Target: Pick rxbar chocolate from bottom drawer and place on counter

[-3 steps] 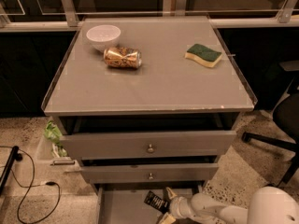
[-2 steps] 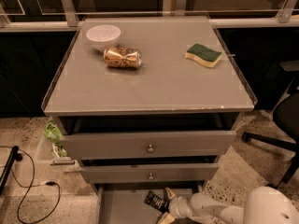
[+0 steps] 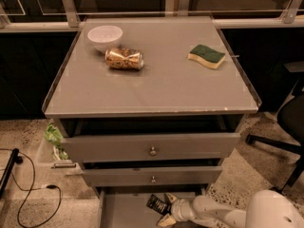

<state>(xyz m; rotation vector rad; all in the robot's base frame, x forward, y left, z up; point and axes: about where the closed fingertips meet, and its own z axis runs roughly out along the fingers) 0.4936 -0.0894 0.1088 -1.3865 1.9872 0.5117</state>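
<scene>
Barely any movement since a second ago: gripper (image 3: pixel 165 209) and rxbar chocolate (image 3: pixel 156 204) in much the same spot, at most a slight nudge.

Reaches in low from the right, arm (image 3: pixel 213 210) lying nearly level. That is probably the only way in under the two upper drawers (image 3: pixel 152 151), which overhang the back of the tray. Sits at the right-hand front of the bottom drawer (image 3: pixel 126 213), touching or overlapping the black bar at the tip. Cannot tell whether clamped on the wrapper or merely closing in.

Lies flat on the grey floor, turned at an angle. Suggests no lift yet, though only as a guess.

Pulled out furthest of the three, hence open to the camera and the arm.

Above, offers plenty of bare counter (image 3: pixel 156 84) in the middle and along the front edge. Crushed gold can (image 3: pixel 124 59) and white bowl (image 3: pixel 105 35) at back left, green-yellow sponge (image 3: pixel 206 55) at back right. Looks best to set down at centre front, well apart from all three.
</scene>
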